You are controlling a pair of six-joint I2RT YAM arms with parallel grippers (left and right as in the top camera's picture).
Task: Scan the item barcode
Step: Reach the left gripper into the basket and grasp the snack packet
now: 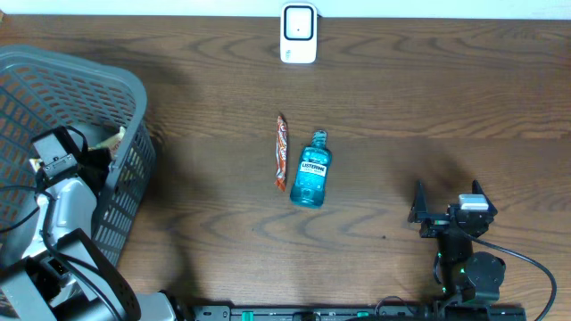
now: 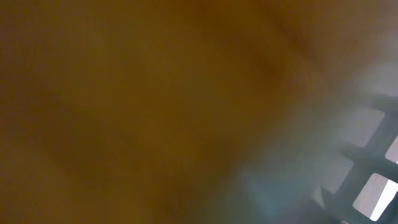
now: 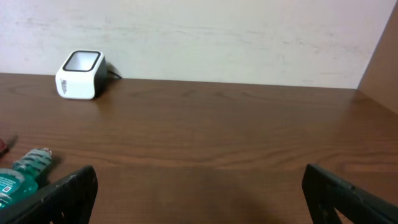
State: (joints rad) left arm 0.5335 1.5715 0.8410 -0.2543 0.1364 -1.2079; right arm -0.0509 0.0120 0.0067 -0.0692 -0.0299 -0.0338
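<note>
Left hand (image 1: 98,157) and pale packet (image 1: 114,136) inside grey basket (image 1: 89,68)

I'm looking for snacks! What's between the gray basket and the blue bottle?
A thin orange packet lies beside the bottle; from there to the basket the table is bare wood. The overhead view shows this.

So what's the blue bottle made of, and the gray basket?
Bottle: probably clear, shiny plastic, since it looks see-through blue with a glued-on label. Basket: probably matte gray plastic, moulded into a lattice of holes.
</note>
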